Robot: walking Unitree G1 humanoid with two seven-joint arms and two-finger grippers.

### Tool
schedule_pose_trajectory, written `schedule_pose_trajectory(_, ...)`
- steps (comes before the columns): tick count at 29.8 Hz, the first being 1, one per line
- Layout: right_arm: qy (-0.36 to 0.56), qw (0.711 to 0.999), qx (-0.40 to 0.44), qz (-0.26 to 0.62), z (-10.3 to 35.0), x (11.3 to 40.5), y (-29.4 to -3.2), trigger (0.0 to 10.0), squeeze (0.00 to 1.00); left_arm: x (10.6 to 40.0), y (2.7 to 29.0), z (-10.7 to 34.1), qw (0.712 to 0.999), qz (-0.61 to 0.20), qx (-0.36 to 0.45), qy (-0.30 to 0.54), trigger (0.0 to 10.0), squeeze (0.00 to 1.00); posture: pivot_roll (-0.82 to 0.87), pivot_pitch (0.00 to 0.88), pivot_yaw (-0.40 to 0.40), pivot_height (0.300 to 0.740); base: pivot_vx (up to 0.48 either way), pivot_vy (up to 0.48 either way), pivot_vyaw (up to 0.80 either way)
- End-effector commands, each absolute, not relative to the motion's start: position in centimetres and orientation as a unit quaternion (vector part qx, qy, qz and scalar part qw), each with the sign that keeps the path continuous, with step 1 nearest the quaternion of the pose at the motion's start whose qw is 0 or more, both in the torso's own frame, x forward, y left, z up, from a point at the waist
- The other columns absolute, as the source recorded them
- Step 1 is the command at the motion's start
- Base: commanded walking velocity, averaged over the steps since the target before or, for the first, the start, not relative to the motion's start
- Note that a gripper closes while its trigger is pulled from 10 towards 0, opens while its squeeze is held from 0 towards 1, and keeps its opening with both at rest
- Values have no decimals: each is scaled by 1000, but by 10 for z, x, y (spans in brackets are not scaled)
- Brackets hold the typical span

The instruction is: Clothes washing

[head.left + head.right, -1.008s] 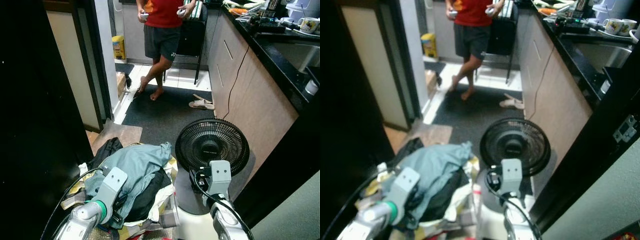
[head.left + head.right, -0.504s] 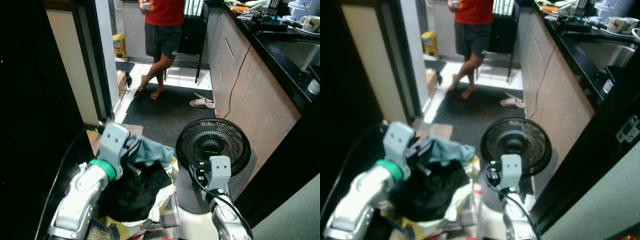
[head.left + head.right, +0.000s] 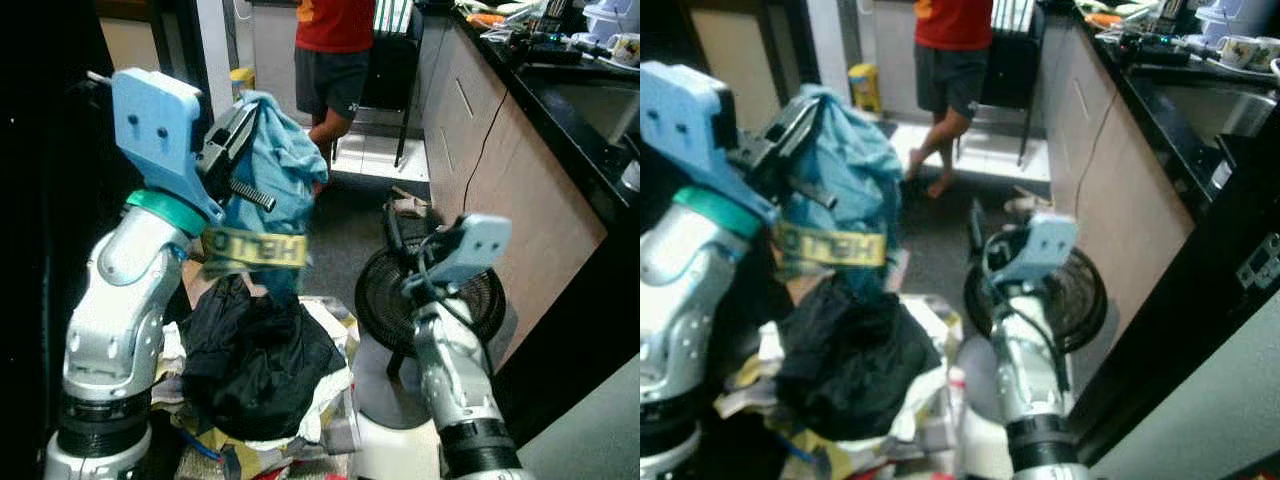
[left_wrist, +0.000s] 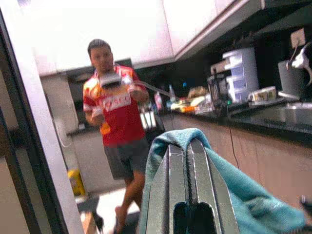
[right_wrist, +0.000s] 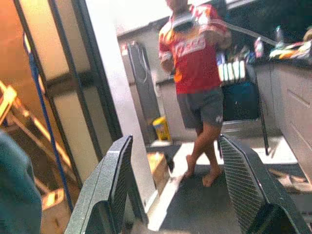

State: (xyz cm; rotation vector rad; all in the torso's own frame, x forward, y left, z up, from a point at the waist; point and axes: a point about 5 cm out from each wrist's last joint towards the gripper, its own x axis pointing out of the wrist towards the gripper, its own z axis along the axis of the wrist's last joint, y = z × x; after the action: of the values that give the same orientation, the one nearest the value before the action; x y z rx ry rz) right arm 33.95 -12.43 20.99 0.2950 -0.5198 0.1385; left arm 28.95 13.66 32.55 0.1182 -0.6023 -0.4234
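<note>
My left gripper (image 3: 236, 140) is raised high and shut on a light-blue garment (image 3: 283, 165) that hangs from it, a yellow lettered band (image 3: 255, 247) dangling beneath. In the left wrist view the fingers (image 4: 176, 170) are pressed together with the blue cloth (image 4: 229, 195) draped around them. Below lies the laundry pile (image 3: 262, 362), with a black garment on top of pale and patterned clothes. My right gripper (image 5: 178, 183) is lifted beside the pile, open, with nothing between its fingers (image 5: 113, 183). Its wrist (image 3: 468, 247) stands over the fan.
A black floor fan (image 3: 432, 292) stands right of the pile. A person (image 3: 335, 45) in a red shirt stands barefoot on the dark mat ahead. A kitchen counter (image 3: 560, 95) runs along the right. A dark door frame (image 3: 40, 200) closes the left side.
My left arm has lifted the light-blue garment off the pile, from low to about counter height. The right arm has also risen, and the black garment is now uncovered.
</note>
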Motion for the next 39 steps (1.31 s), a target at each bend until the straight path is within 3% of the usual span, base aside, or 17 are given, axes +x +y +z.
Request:
schedule_pose_trajectory(1, -254, 953, 152, 61, 211, 338, -129, 10000, 0, 290, 136, 317, 938, -214, 46, -269, 10000, 0, 59, 8, 41, 740, 0, 0, 0)
schedule_pose_trajectory(11, -229, 958, 165, 53, 216, 336, -128, 10000, 0, 297, 142, 317, 953, -193, -22, -233, 10000, 0, 59, 15, 40, 740, 0, 0, -208)
schedule_pose_trajectory(22, -188, 966, 177, 31, 212, 338, -129, 10000, 0, 298, 145, 312, 961, -183, 10, -209, 10000, 0, 65, 17, 45, 740, 0, 0, -661)
schedule_pose_trajectory(27, -155, 969, 193, -26, 207, 344, -140, 10000, 0, 298, 144, 309, 963, -182, 18, -201, 10000, 0, 65, 14, 47, 731, 0, 0, -396)
schedule_pose_trajectory(39, -149, 967, 205, -20, 206, 342, -140, 10000, 0, 301, 144, 306, 964, -181, 26, -193, 10000, 0, 65, 16, 55, 731, 0, 0, -690)
